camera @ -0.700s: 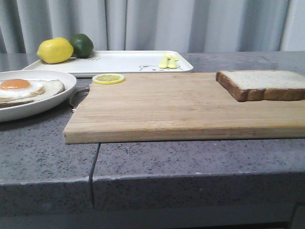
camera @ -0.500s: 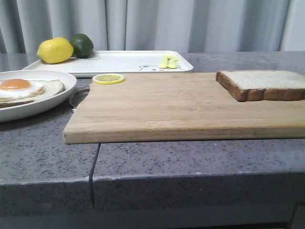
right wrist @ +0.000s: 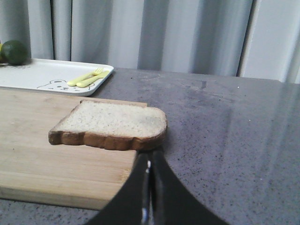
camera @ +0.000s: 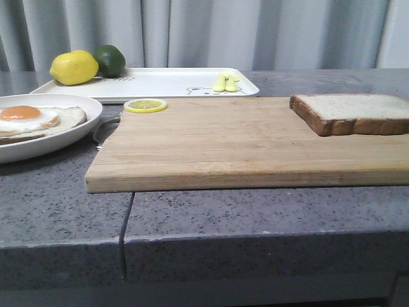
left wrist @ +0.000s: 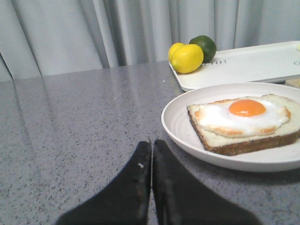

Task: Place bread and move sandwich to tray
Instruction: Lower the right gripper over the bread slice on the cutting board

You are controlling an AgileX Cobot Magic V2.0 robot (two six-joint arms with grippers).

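The bread (camera: 354, 112) lies flat on the right end of the wooden cutting board (camera: 243, 144); it also shows in the right wrist view (right wrist: 112, 124). The sandwich (camera: 32, 121), a slice bearing a fried egg, sits on a round white plate (camera: 77, 128) at the left; it also shows in the left wrist view (left wrist: 246, 122). The white tray (camera: 160, 82) with a bear drawing lies behind. My left gripper (left wrist: 152, 143) is shut and empty, short of the plate (left wrist: 187, 138). My right gripper (right wrist: 149, 154) is shut and empty, just short of the bread's near edge. Neither gripper shows in the front view.
A lemon (camera: 74, 67) and a lime (camera: 110, 59) sit on the tray's far left corner. Yellow cutlery (camera: 226, 82) lies on the tray's right end. A lemon slice (camera: 146, 105) rests at the board's back left corner. Grey curtains hang behind the counter.
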